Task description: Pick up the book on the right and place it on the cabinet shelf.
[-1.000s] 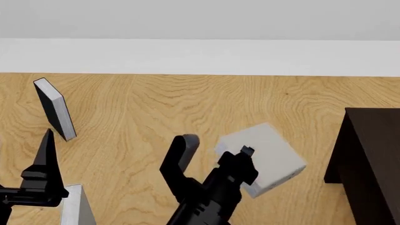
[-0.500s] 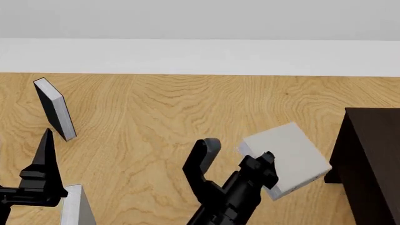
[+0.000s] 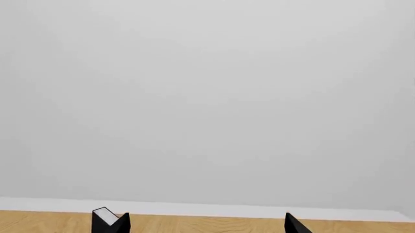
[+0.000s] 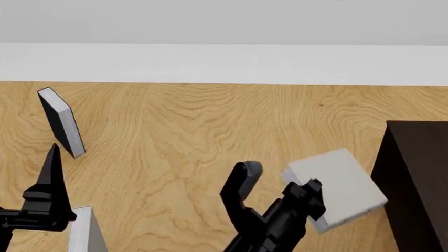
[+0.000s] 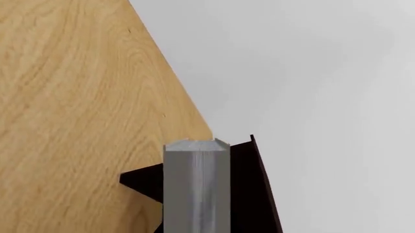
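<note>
Floor: light oak-grain wood planking (image 4: 182, 136) runs under everything, its grain swirling in broad loops.
Wall: plain pale grey wall (image 3: 207, 97) with a white baseboard band (image 4: 224, 63) where it meets the wood.
Right gripper: the right gripper (image 4: 276, 186) is black, the book held between its two fingers, one against each cover.
Book: the light-grey book (image 4: 336, 186) with white page edges sits tilted between the right jaws, lifted off the wood, just beside the cabinet.
Cabinet: very dark brown cabinet (image 4: 416, 173) stands beyond the book from the jaws; in the right wrist view its dark edge (image 5: 253, 194) shows behind the book's grey spine (image 5: 196, 189).
Left gripper: the left gripper (image 3: 194, 224) shows two black tips spread well apart, nothing between them.
Other books: a black-covered book (image 4: 62, 122) stands tilted ahead of the left jaws; a slimmer grey book (image 4: 87, 231) stands just beside them.
</note>
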